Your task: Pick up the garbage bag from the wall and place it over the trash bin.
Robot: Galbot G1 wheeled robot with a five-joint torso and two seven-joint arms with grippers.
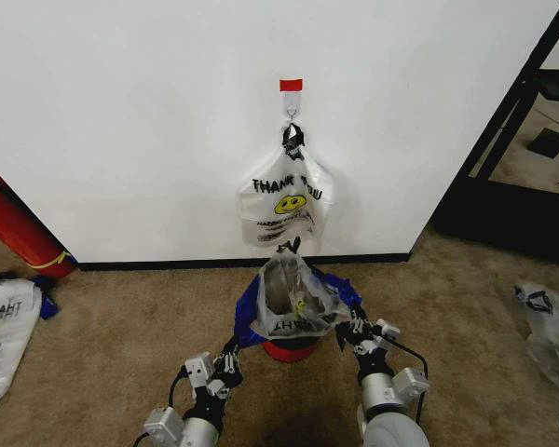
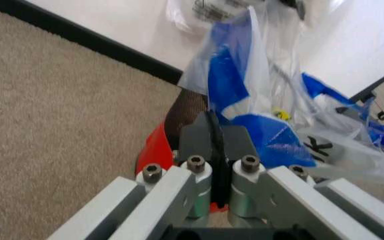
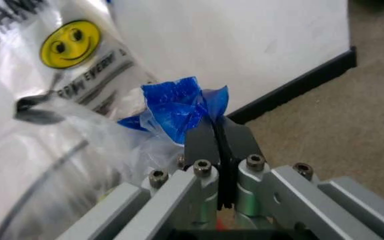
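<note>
The thin translucent white plastic garbage bag with its blue piece [image 1: 293, 300] is seen draped over the small round black mesh trash bin with a red base [image 1: 289, 350], which stands on the beige carpet floor [image 1: 121, 317] just in front of the plain white painted wall with a black baseboard [image 1: 121, 121]. A second printed bag with a yellow smiley [image 1: 285, 205] hangs above it from a metal hook [image 1: 292, 114] under a small red tape square [image 1: 291, 85]. The left gripper [image 1: 231, 358] is held at the bin's left side, its fingers [image 2: 202, 142] pressed together on the blue edge of the bag; the right gripper [image 1: 351, 328] is held at the right side, its fingers [image 3: 209, 142] pressed together against the crumpled blue edge, though whether film is actually pinched cannot be told. The bag appears bunched on top rather than spread round the rim, so it may be judged only loosely seated. If either arm were drawn away with film still trapped, the bag could be dragged off, or the light bin tipped. Thin plastic could also be torn on the mesh, and the hanging bag could be snagged.
</note>
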